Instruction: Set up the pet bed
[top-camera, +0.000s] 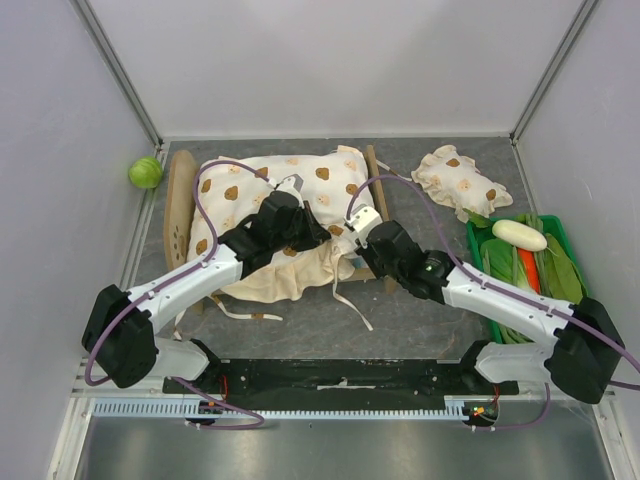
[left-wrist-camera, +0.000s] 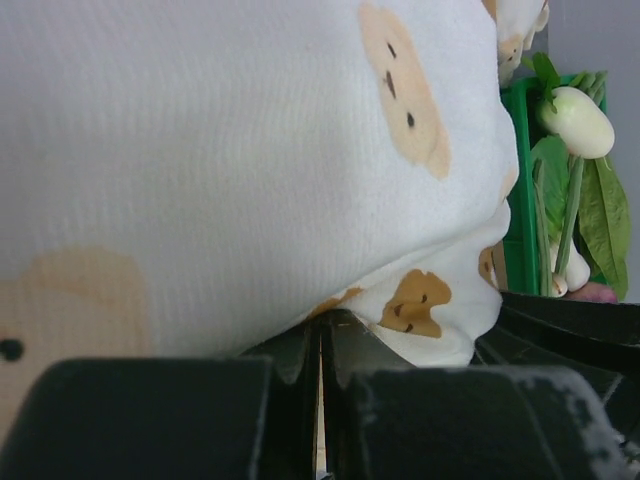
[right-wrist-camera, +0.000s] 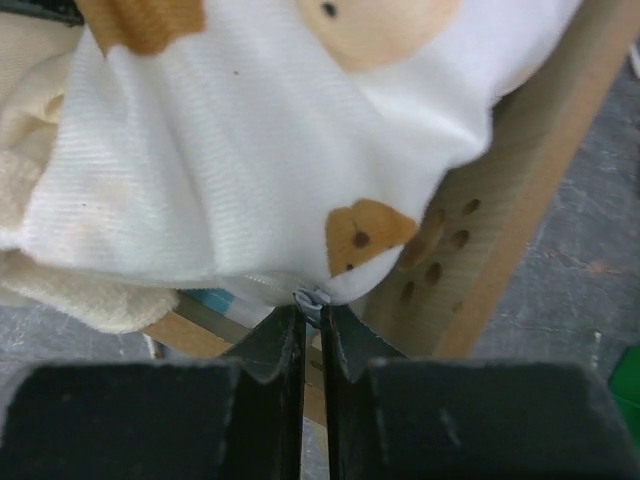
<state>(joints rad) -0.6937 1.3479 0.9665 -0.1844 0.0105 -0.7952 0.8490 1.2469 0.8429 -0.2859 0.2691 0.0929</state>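
Observation:
The pet bed (top-camera: 180, 215) is a light-wood frame lying across the mat, rounded headboard at the left. The cream bear-print cushion (top-camera: 290, 185) is draped over it and hangs over the near rail. My left gripper (top-camera: 303, 226) is shut on the cushion's near part; in the left wrist view the fabric (left-wrist-camera: 250, 150) fills the frame above the closed jaws (left-wrist-camera: 322, 330). My right gripper (top-camera: 358, 232) is shut on the cushion's edge seam (right-wrist-camera: 313, 298), beside a wooden end board with paw cutouts (right-wrist-camera: 490, 220). A strip of blue-striped base (right-wrist-camera: 212, 299) shows under the cushion.
The small bear-print frilled pillow (top-camera: 460, 180) lies at the back right. A green tray (top-camera: 557, 232) of vegetables with a white eggplant (top-camera: 519, 234) stands at the right. A green ball (top-camera: 145, 172) sits at the back left. Loose cushion ties (top-camera: 240, 312) trail in front of the bed.

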